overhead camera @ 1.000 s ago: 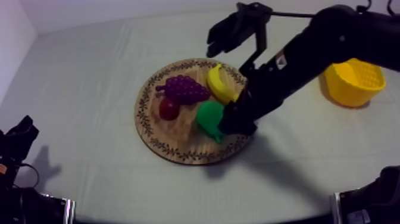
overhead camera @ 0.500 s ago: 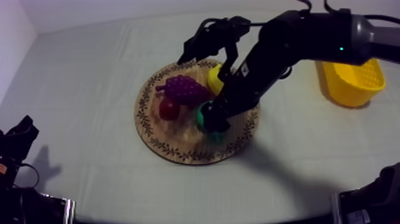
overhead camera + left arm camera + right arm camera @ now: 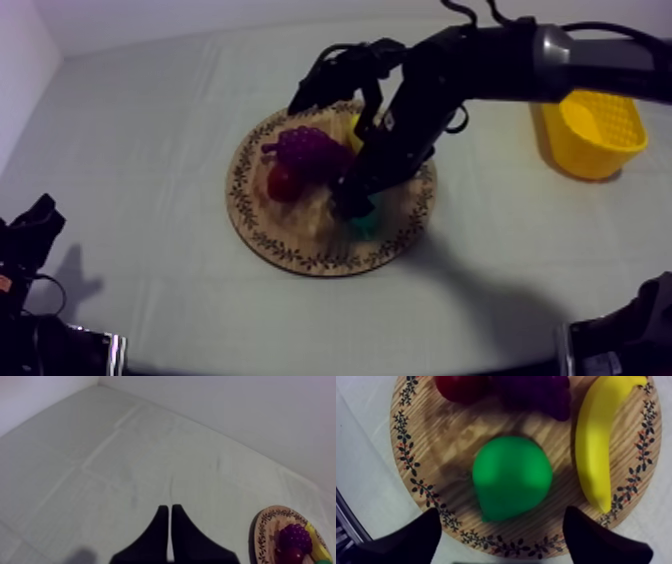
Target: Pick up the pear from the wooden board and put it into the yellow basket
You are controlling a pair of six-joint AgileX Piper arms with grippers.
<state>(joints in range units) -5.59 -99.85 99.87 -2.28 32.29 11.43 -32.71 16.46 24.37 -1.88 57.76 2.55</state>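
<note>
The green pear [image 3: 511, 476] lies on the round wooden board [image 3: 456, 431], near its middle. My right gripper [image 3: 502, 512] hangs just above it, open, one black finger on each side of the pear's narrow end and not touching it. From above, the right gripper [image 3: 357, 205] covers most of the pear [image 3: 366, 224] on the board [image 3: 262, 228]. My left gripper [image 3: 167, 507] is shut on nothing and rests low at the table's left, far from the board [image 3: 265, 526].
On the board, purple grapes [image 3: 536, 388] and a small red fruit [image 3: 458, 386] lie beyond the pear, and a banana [image 3: 596, 441] lies alongside it. The yellow basket [image 3: 590, 130] stands at the far right of the table, with bare cloth between it and the board.
My right arm has swung left across the board, and its gripper has gone from beside the pear to directly over it, hiding most of it from above. The left arm has not moved.
</note>
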